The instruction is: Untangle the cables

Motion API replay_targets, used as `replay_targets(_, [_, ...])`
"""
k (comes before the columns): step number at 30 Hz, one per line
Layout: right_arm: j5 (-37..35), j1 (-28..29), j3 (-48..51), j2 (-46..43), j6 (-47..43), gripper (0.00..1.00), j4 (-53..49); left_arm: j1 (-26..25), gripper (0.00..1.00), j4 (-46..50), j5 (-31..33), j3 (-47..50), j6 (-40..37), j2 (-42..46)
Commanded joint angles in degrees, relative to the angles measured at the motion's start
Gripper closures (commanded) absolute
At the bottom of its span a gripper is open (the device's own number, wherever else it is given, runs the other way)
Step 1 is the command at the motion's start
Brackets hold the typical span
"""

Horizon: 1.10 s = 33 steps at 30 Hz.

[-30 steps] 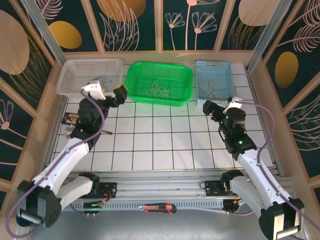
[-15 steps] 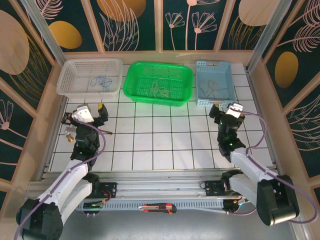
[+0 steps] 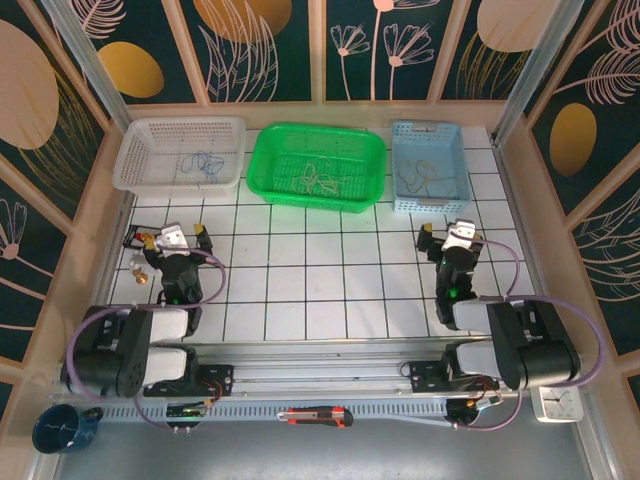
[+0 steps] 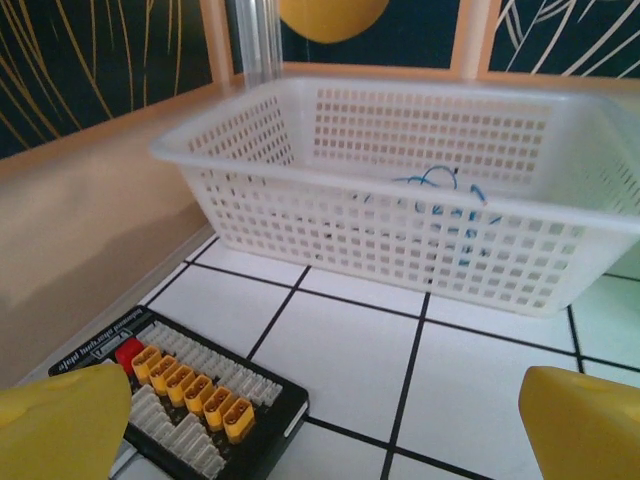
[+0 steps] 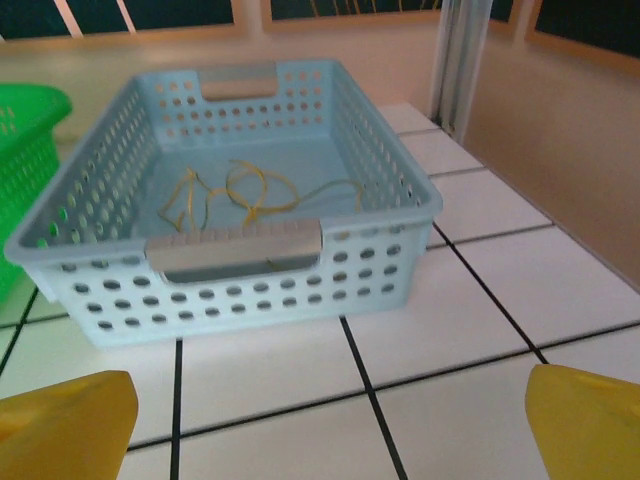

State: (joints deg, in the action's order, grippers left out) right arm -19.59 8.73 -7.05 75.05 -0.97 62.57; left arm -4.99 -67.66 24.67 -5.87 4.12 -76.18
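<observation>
Along the top of the overhead view, the cables lie apart in three baskets: a blue cable (image 3: 205, 160) in the white basket (image 3: 135, 160) at upper left, what looks like a pale grey cable (image 3: 318, 180), faint from above, in the green basket (image 3: 262, 165) at centre, and a tan-yellow cable (image 3: 425, 180) in the light blue basket (image 3: 400, 170) at upper right. The left gripper (image 3: 177, 240) at lower left and the right gripper (image 3: 455, 240) at lower right both have their jaws spread wide, holding nothing. Each is low over the white tiles (image 3: 320, 270), with its basket's cable lying well beyond the fingertips.
</observation>
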Motion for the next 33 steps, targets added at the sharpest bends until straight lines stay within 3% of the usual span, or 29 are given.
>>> replay_targets(1, [5.7,-3.0,-0.9,3.4,-1.7,0.01,12.0,1.5,0.01,-10.7,-5.7,-2.0,0.7,-4.4])
replay_targets(7, [10.3,-7.6,2.1,16.7,1.1,0.01,31.7,1.8,0.01,-13.4,-13.8,-3.9,-2.0,-11.2])
replay_targets(11, [18.0,-8.9,-1.8,15.2,0.7,0.01,21.6,1.9,0.01,-11.4,-15.3,-4.9,-2.5,-11.3])
replay_targets(14, [18.4,-10.3,-5.3,14.6,2.2,0.01,13.8,2.7,0.01,-8.7,-15.6,-6.4,-1.6,-11.4])
replay_targets(33, [18.4,-10.4,-5.6,14.8,1.9,0.01,13.7,2.8,0.01,-9.1,-8.6,-6.2,1.1,-11.3])
